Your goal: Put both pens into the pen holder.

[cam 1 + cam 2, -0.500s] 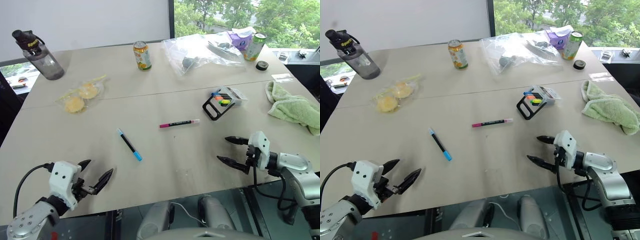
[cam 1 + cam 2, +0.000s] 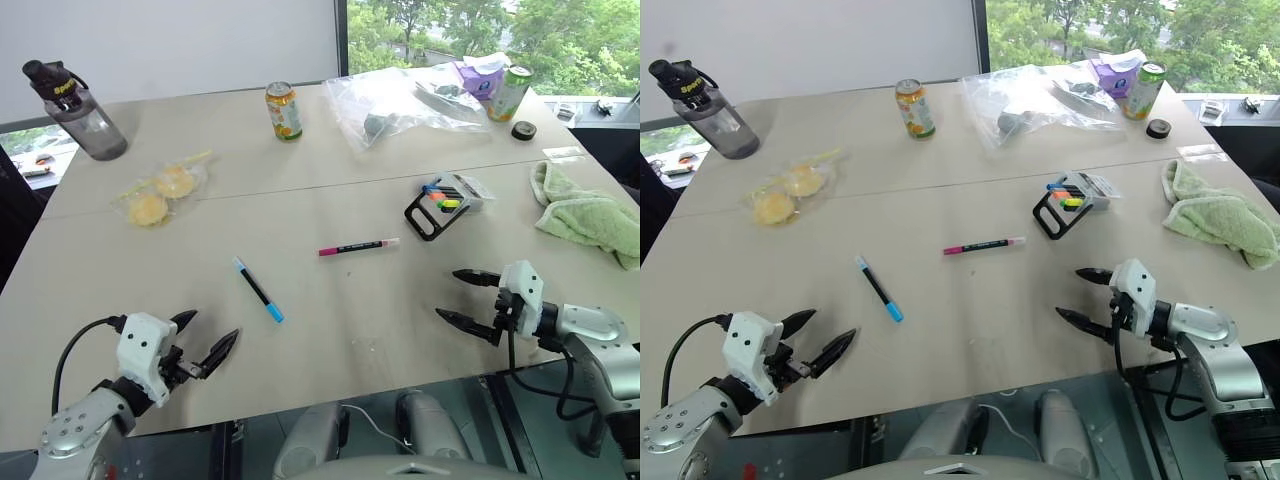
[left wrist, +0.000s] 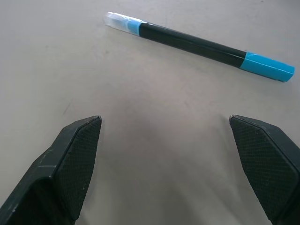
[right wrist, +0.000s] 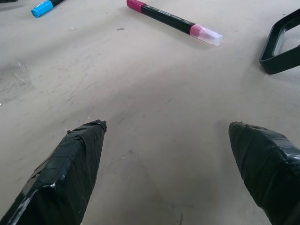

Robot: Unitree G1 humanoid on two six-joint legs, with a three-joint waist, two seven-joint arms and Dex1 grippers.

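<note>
Both grippers wait spread and empty at the near edge of the table; neither pen is picked up yet.

The table (image 2: 330, 215) carries all. The holder (image 2: 436, 213) lies toward its right edge, on its side with highlighters in the clear part, so how pens enter it is hard to judge. The pink pen (image 2: 358, 246) lies mid-table near it, probably for the right gripper (image 2: 467, 299), fingers wide apart. The blue pen (image 2: 258, 289) lies nearer the left front, straight ahead of the left gripper (image 2: 203, 340), also wide apart and holding nothing. In the right wrist view the holder is cut off at the border.
</note>
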